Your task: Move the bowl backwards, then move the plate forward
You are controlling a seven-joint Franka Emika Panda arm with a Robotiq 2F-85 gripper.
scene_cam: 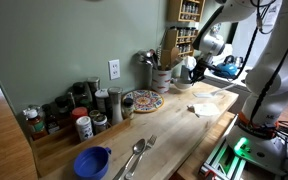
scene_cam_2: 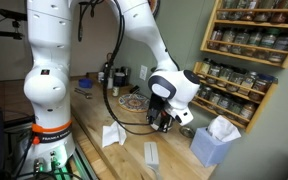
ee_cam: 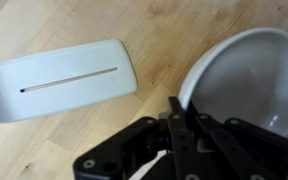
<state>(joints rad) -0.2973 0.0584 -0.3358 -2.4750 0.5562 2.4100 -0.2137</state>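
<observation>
- Bowl (ee_cam: 249,75): plain white and round. The wrist view shows only part of it. Its right side and lower edge are cut off by the frame and by the dark claw body.
- In both exterior views the bowl is hard to pick out, because the claw and the white arm crowd that spot.
- Claw (ee_cam: 180,108): closed tight. Its two dark fingers (ee_cam: 172,118) pinch the bowl's left rim, so the bowl has the claw on its near-left edge and spreads right and away from the fingertips.
- I cannot tell whether the bowl's base rests on the counter or hangs clear of it.
- A flat white piece (ee_cam: 59,80), rectangular with a thin slot along its length, lies left of the bowl and apart from it. Its left end is cut off by the frame.
- Plate (scene_cam: 142,100): orange, blue and white pattern, lying flat on the counter. It is left of the claw (scene_cam: 192,72) and well apart from it.
- Counter (ee_cam: 154,30): pale wood with visible grain.
- Against the grey-green wall stand a row of jars (scene_cam: 79,105) at far left and a crock of utensils (scene_cam: 162,75) between the plate and the claw. A white outlet (scene_cam: 114,68) is set in the wall above.
- At the near edge sit a blue bowl (scene_cam: 92,160), a spoon and a fork.
- A spice shelf (scene_cam_2: 249,60) hangs on the wall, and a blue tissue box (scene_cam_2: 214,142) sits at near right.
</observation>
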